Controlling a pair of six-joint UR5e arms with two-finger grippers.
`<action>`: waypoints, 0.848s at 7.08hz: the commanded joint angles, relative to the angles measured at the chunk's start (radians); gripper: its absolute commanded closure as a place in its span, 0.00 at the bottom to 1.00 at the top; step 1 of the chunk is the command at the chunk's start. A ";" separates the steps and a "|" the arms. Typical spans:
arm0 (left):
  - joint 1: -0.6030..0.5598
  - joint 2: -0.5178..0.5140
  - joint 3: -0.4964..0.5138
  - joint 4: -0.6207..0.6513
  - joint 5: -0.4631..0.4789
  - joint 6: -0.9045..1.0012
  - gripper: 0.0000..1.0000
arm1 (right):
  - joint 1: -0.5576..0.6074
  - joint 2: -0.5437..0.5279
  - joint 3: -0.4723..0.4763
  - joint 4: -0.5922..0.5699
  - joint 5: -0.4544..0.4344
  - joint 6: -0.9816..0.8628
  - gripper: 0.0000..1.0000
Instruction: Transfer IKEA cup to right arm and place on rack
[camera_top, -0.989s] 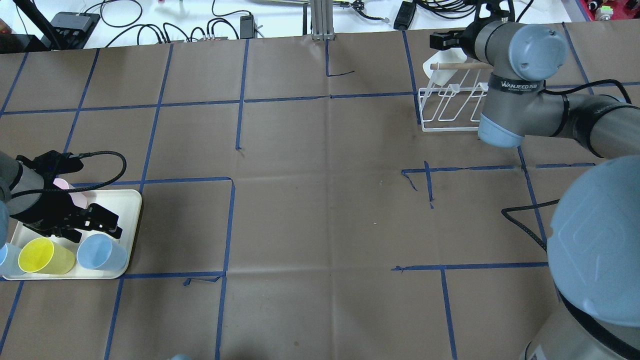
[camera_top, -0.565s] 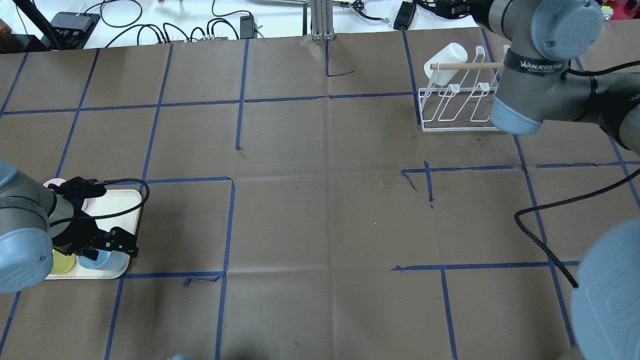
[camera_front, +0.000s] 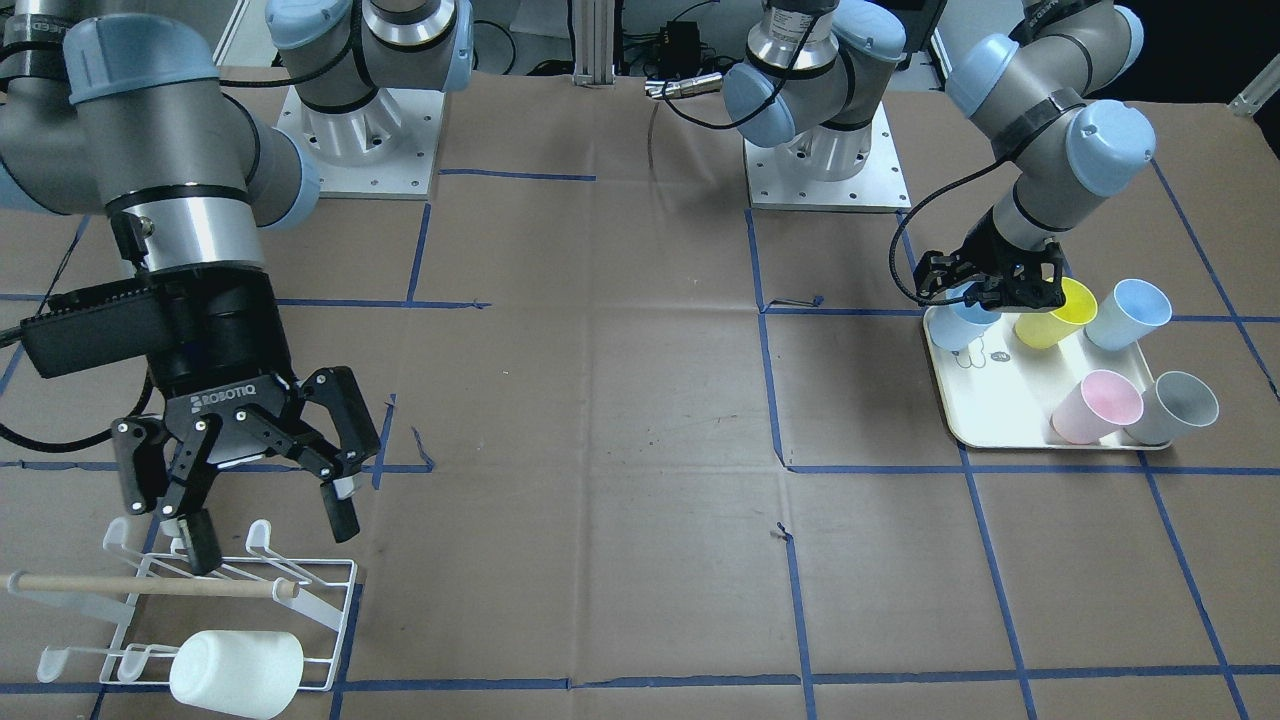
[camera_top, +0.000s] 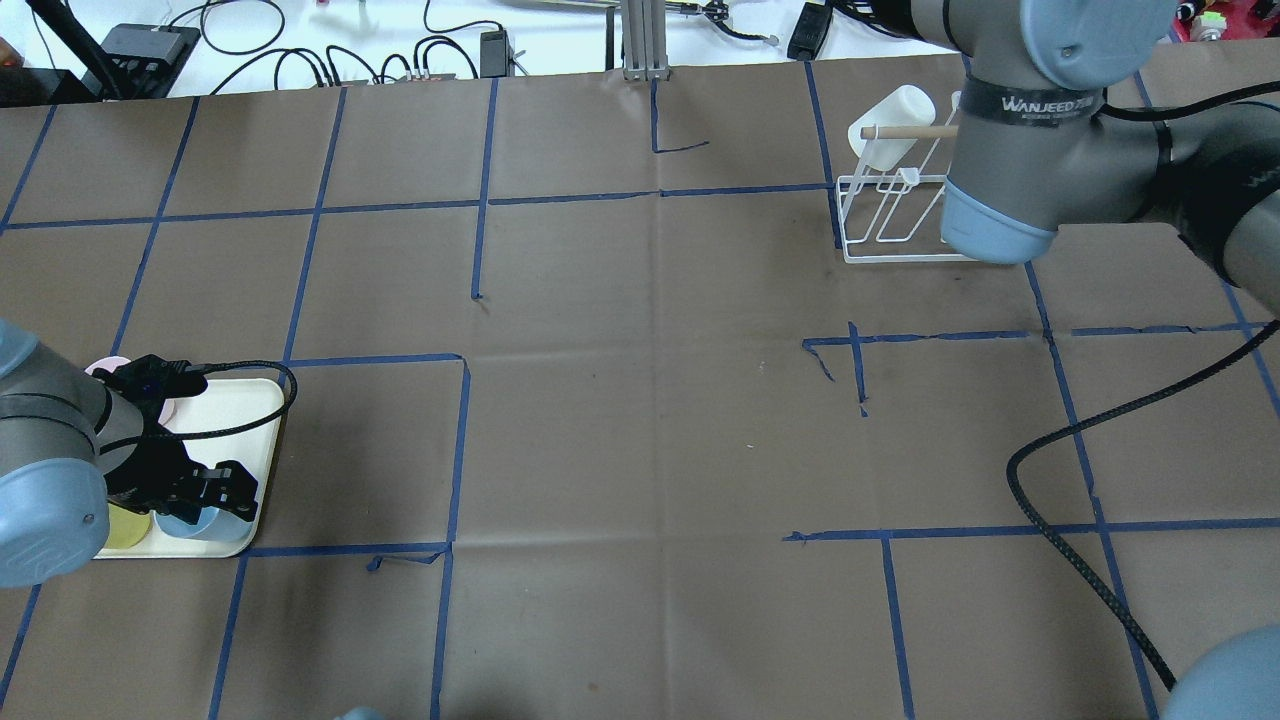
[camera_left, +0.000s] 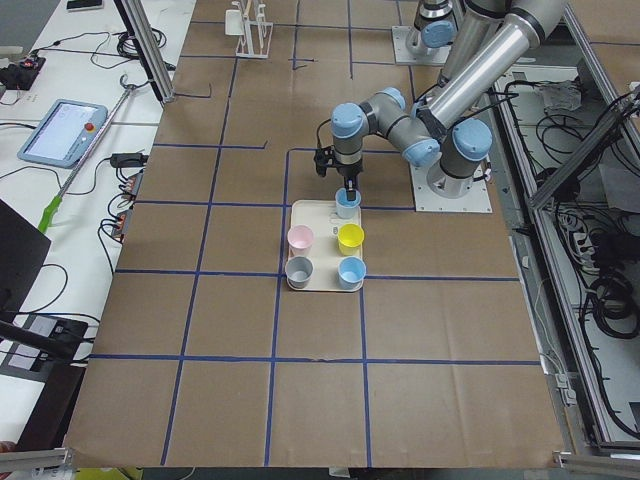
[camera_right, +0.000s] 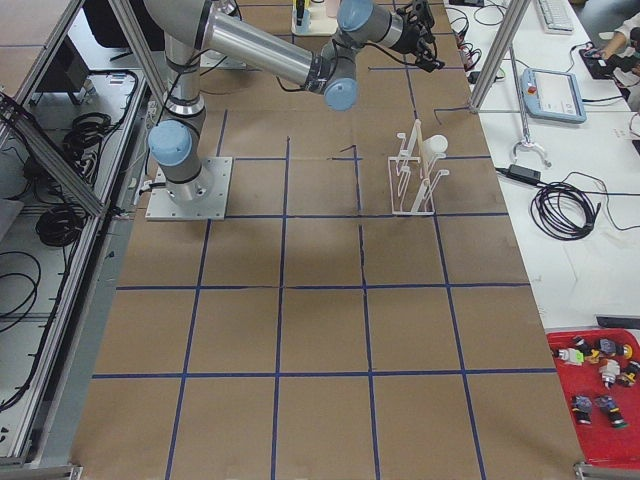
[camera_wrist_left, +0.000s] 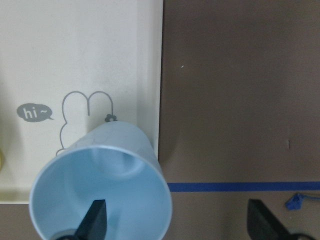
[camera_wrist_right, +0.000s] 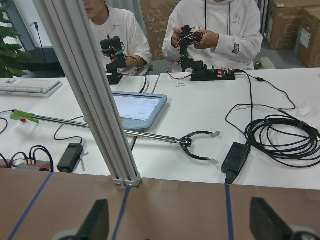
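A light-blue cup (camera_front: 962, 325) stands upright at the corner of the cream tray (camera_front: 1000, 400). My left gripper (camera_front: 992, 295) is open right over it. In the left wrist view, one fingertip (camera_wrist_left: 95, 220) is inside the cup (camera_wrist_left: 100, 190) and the other is well outside its wall. My right gripper (camera_front: 270, 535) is open and empty, hovering well above the white wire rack (camera_front: 300, 570) with its wooden dowel (camera_front: 150, 586). A white cup (camera_front: 235, 672) hangs on the rack's far end. In the overhead view the right gripper is out of frame.
The tray also holds a yellow cup (camera_front: 1055, 312), a second light-blue cup (camera_front: 1128, 312), a pink cup (camera_front: 1095, 405) and a grey cup (camera_front: 1180, 408). Blue tape lines cross the brown table cover. A black cable (camera_top: 1060, 440) trails from the right arm. Operators sit beyond the table's far edge (camera_wrist_right: 210, 30).
My right gripper has drawn back and up. My left gripper has lowered over the light-blue cup.
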 joint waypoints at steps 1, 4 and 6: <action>0.000 0.001 0.002 0.006 0.015 0.000 1.00 | 0.046 -0.023 0.029 -0.001 0.106 0.354 0.00; -0.009 0.008 0.120 -0.053 0.005 0.005 1.00 | 0.073 -0.095 0.143 -0.062 0.157 0.864 0.00; -0.058 0.008 0.310 -0.217 -0.045 0.000 1.00 | 0.110 -0.093 0.216 -0.215 0.159 1.164 0.00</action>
